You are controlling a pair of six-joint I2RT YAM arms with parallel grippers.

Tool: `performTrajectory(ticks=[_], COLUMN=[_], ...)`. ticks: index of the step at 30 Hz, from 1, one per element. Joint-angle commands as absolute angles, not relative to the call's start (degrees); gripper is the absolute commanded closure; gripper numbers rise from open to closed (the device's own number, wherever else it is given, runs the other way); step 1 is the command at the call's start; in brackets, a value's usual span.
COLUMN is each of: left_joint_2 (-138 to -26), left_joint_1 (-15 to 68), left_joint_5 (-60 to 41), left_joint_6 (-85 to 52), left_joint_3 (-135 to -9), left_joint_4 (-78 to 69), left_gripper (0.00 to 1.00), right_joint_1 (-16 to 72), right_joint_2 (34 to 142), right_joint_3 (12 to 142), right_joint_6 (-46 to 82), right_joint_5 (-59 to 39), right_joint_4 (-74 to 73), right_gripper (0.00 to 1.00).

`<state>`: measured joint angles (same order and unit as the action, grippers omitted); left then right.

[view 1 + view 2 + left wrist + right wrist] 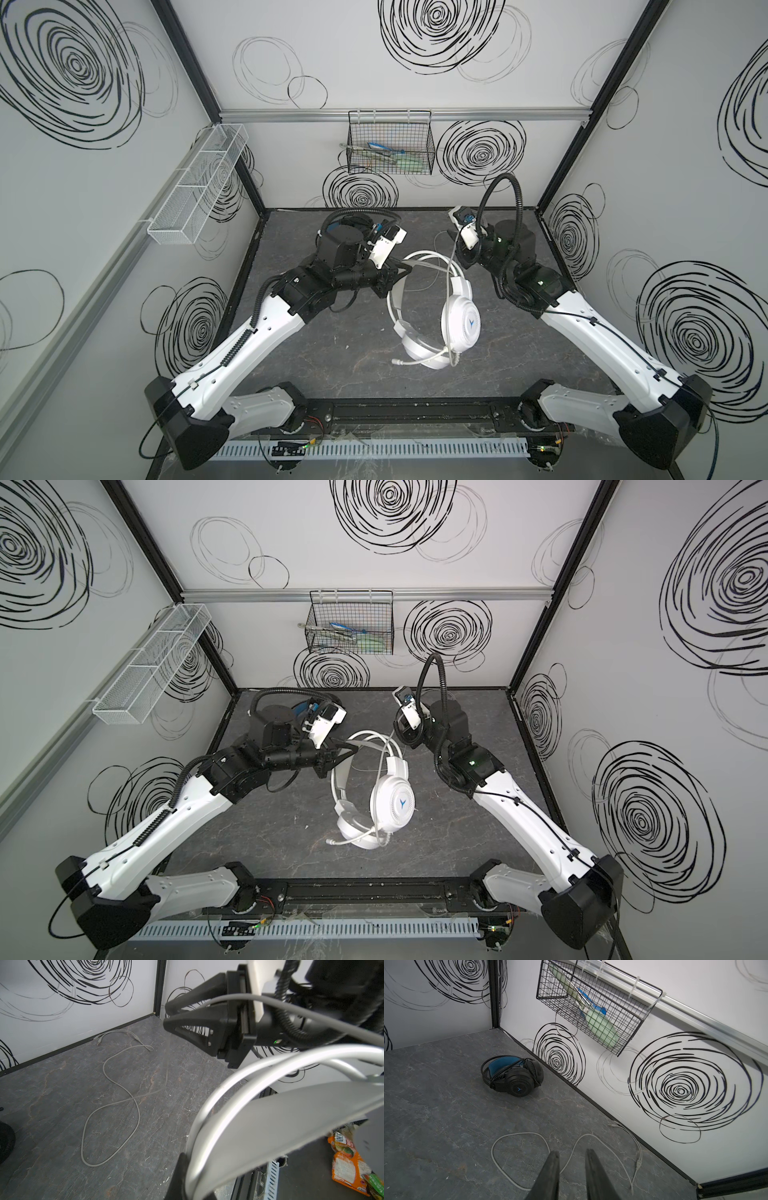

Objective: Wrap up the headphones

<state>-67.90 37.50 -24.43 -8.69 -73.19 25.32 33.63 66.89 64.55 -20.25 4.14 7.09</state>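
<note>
My left gripper [402, 272] is shut on the headband of the white headphones [459, 320] and holds them tilted above the mat, boom mic pointing left. In the left wrist view the white band [270, 1118] fills the space at my left gripper [193, 1184]. Their white cable [110, 1105] crosses the band, runs past my right gripper [168, 1015] and drops into loose loops on the mat [517, 1136]. My right gripper [572, 1155] stands open over those loops, nothing pinched. The black headphones [512, 1076] lie bundled at the back left, partly hidden under my left arm [303, 707].
A black wire basket [390, 143] with tools hangs on the back wall. A white mesh tray [195, 187] is fixed to the left wall. The cable's plug end [638, 1162] lies by the back wall. An orange snack packet [349, 1163] lies beyond the front rail.
</note>
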Motion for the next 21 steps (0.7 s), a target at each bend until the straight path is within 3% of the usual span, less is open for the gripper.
performTrajectory(ticks=[1,15,21], left_joint_2=[-65.9,-65.3,-65.1], left_joint_1=[37.6,37.8,37.8], left_joint_5=[-27.5,-22.3,-21.6], left_joint_6=[-11.8,-17.3,-18.4], left_joint_3=[-76.9,-82.9,-82.9], left_joint_4=[19.3,13.7,11.6], left_gripper=[1.00,1.00,1.00], right_joint_1=[32.7,30.9,28.3], right_joint_2=[65.5,66.4,67.8], right_joint_3=[63.5,60.4,60.0], right_joint_6=[-17.2,-9.4,-3.5], right_joint_5=[2.1,-3.8,-5.0], right_joint_4=[3.5,-2.6,-4.4], right_gripper=[0.73,0.71,0.80])
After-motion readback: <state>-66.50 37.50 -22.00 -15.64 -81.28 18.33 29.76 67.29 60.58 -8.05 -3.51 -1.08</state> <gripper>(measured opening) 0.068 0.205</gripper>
